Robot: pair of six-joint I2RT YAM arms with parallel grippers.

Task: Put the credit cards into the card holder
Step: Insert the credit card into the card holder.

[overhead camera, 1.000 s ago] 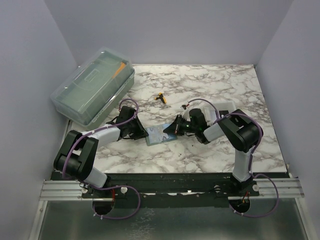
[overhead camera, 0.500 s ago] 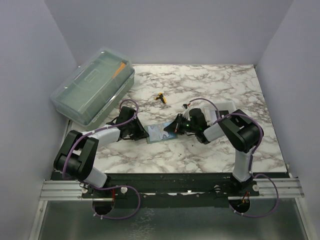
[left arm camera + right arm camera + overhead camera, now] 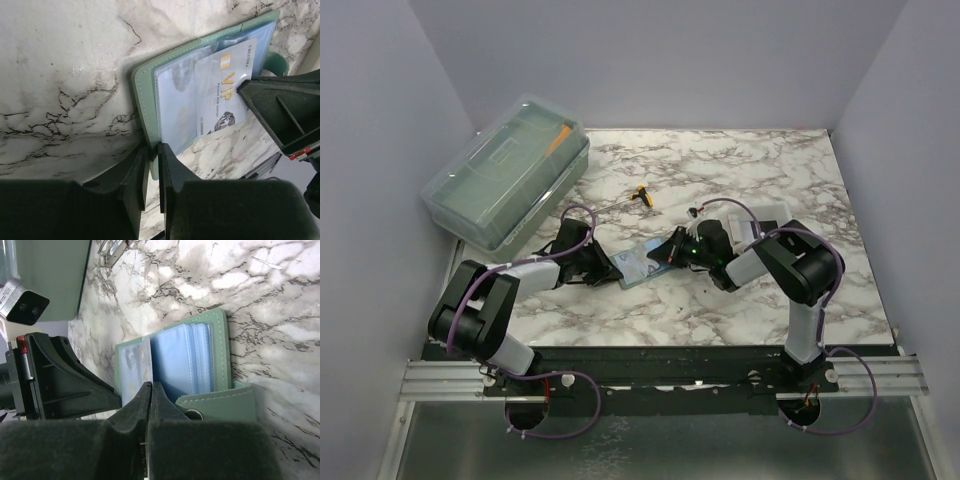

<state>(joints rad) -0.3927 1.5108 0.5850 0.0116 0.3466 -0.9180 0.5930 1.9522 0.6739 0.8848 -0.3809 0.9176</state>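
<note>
Left jaws were slightly open around the green cover edge of the card holder [image 3: 143, 95]. Right jaws were squeezed almost together on the opposite side, and as far as I could tell they were pinching the edge of a credit card [image 3: 225, 90], the pale one with VIP printed on it, which sat tilted and partway into a clear pocket. The holder lay open and flat on the marble desk [image 3: 65, 75], right between the two arms. Further out sat a small yellow-handled tool [image 3: 640, 194], and past that, a big clear lidded box [image 3: 505, 172] at the back left.
</note>
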